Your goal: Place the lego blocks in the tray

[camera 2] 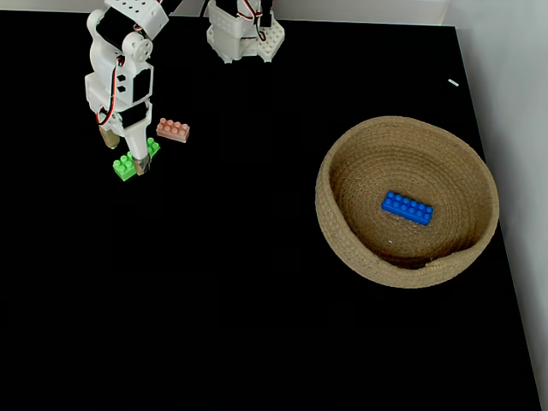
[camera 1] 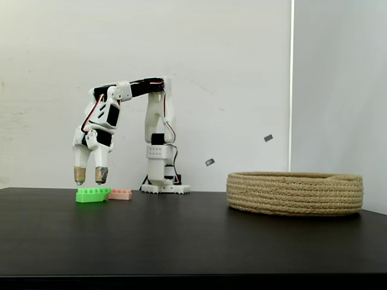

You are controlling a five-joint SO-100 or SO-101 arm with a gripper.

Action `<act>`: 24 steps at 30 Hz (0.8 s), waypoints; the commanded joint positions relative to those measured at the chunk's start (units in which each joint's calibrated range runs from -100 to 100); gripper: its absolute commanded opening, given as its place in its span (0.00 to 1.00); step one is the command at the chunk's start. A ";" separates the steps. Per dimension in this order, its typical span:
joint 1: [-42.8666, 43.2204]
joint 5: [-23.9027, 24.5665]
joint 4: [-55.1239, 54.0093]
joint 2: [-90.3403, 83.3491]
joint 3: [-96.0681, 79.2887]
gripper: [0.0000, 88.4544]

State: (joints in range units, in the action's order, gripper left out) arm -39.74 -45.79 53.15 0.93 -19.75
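— Black tabletop (camera 1: 181, 235), white wall behind. Anything in the rope tray (camera 2: 342, 231)?

— Blue brick (camera 2: 408, 208) lying inside, about centre. Tray sitting at 3 o'clock in a fixed view from above, well apart from the rest.

— And the other bricks?

— Green brick (camera 2: 134, 160) at 9 o'clock on the table, pink brick (camera 2: 173, 130) just beside it toward 1 o'clock. Touching or not, hard to say.

— Gripper (camera 1: 90, 176)?

— Pointing down over the green brick, fingers apart, tips just above its studs in a fixed view from the side. Gripping nothing. Seen from above, one finger (camera 2: 137, 161) overlapping the green brick.
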 commanded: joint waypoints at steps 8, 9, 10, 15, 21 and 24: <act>-0.82 -0.83 -5.62 -1.88 -4.92 0.28; -0.74 -0.88 -6.12 -1.88 -5.56 0.28; -0.66 -0.88 -6.46 -1.79 -6.10 0.28; 0.25 -0.54 -7.21 -1.19 -7.47 0.26; 1.57 0.29 -9.12 0.36 -8.84 0.20; 2.39 0.88 -10.12 1.73 -8.93 0.07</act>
State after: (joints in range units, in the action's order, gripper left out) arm -37.87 -45.49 44.05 2.63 -29.12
